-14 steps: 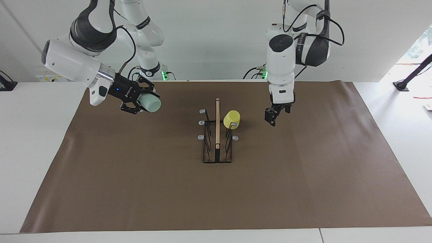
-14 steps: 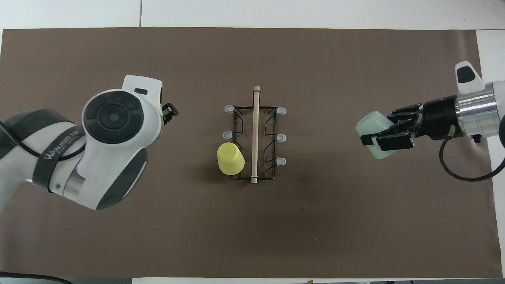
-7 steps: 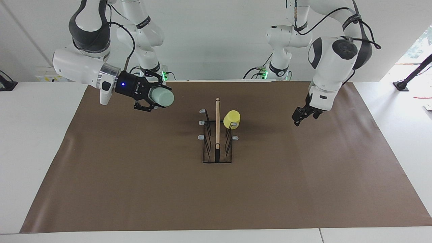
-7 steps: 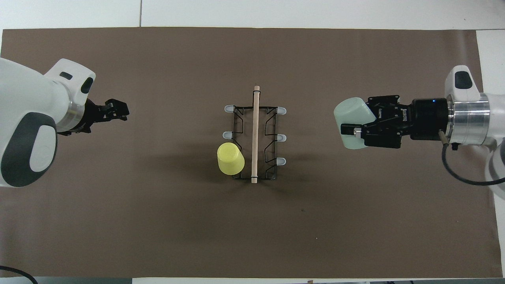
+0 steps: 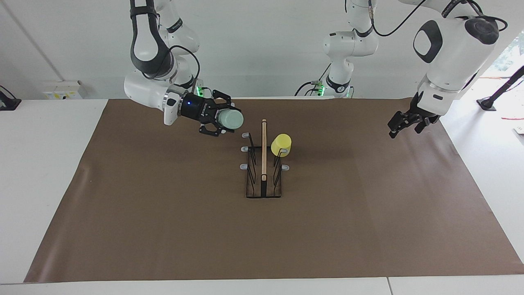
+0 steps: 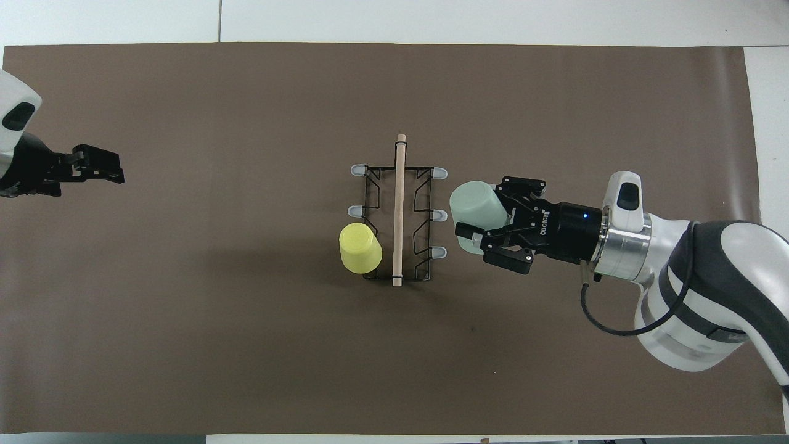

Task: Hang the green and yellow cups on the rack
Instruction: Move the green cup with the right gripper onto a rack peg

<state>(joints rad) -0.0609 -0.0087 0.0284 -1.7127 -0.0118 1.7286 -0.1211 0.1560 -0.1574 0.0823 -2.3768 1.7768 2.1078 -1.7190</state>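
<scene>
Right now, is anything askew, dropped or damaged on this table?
Nothing stands out. The rack stands upright on the brown mat, and the yellow cup hangs on one of its prongs. The right gripper holds the green cup beside the rack; the left gripper is off by the mat's edge.

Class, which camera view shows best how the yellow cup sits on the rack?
The facing view: there the yellow cup is seen raised off the mat, hung upside down on a prong of the rack. The overhead view shows only its bottom and sloping wall beside the rack's wires.
</scene>
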